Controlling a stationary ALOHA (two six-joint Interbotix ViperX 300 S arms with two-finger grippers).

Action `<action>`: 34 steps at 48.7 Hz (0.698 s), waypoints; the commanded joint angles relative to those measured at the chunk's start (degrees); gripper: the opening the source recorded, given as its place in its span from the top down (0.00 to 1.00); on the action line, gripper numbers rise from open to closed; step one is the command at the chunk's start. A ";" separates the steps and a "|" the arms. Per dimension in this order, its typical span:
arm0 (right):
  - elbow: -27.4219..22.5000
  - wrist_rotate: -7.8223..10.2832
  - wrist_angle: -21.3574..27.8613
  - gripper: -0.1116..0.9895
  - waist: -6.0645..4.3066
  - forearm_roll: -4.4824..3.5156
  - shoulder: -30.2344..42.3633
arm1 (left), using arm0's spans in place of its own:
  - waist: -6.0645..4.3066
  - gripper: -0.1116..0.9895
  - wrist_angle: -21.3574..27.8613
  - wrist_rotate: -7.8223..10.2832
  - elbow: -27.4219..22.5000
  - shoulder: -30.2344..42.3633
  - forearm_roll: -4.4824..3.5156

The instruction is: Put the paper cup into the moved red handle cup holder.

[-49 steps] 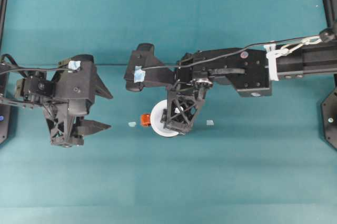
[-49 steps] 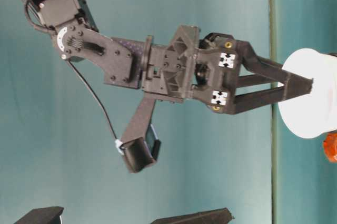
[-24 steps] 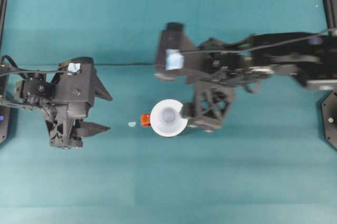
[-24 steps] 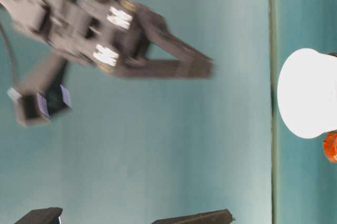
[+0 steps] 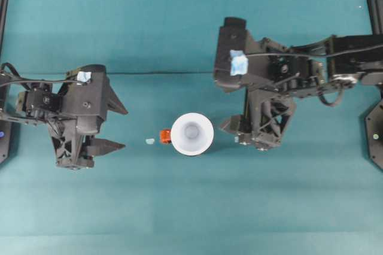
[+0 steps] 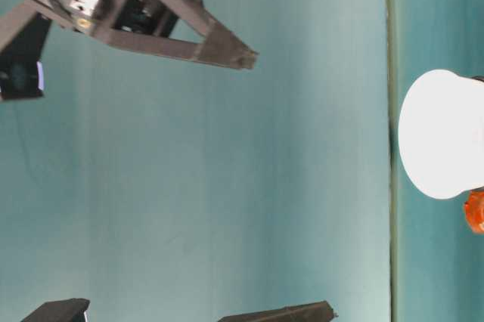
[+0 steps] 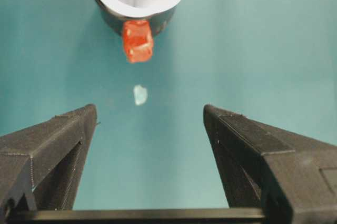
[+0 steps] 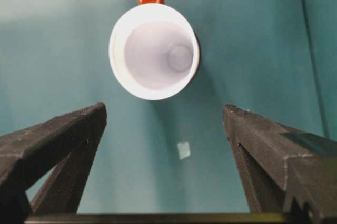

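The white paper cup (image 5: 191, 134) stands upright inside the black red handle cup holder (image 7: 164, 20), whose red tab (image 5: 164, 136) sticks out toward the left arm. My right gripper (image 5: 230, 129) hangs open just right of the cup, raised well above the table, with nothing between its fingers (image 6: 219, 46). In the right wrist view the cup (image 8: 154, 50) lies ahead of the open right gripper (image 8: 164, 111), free of it. My left gripper (image 5: 124, 128) rests open to the left, and in the left wrist view the left gripper (image 7: 150, 111) faces the red tab (image 7: 138, 41).
A small pale scrap of tape (image 5: 149, 141) lies on the teal table between the left gripper and the red tab. Another scrap (image 8: 183, 150) lies on the right side of the cup. Black frame posts (image 5: 376, 135) stand at the table's side edges.
My right gripper has let go of the cup's rim, risen and drawn back to the right. The cup stays in the holder. The left arm has not moved.
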 commanded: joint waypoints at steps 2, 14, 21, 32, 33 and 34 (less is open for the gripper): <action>-0.35 -0.53 -0.44 0.08 0.18 -0.09 -1.85 | -0.09 0.10 -0.26 -0.09 -0.53 -0.62 0.18; 0.35 -0.44 -0.70 0.08 0.53 -0.09 -2.11 | -0.09 0.10 -0.18 -0.09 -0.53 -0.62 0.18; 0.44 -0.44 -0.70 0.08 0.53 -0.09 -2.02 | -0.09 0.10 -0.26 -0.09 -0.53 -0.62 0.00; 0.53 -0.44 -0.70 0.08 0.53 -0.09 -2.02 | -0.09 0.10 -0.18 -0.09 -0.53 -0.62 0.18; 0.53 -0.35 -0.70 0.08 0.53 -0.09 -2.02 | -0.09 0.10 -0.18 -0.09 -0.53 -0.62 0.00; 0.53 -0.35 -0.79 0.08 0.53 -0.09 -2.02 | -0.09 0.10 -0.18 -0.09 -0.53 -0.62 0.18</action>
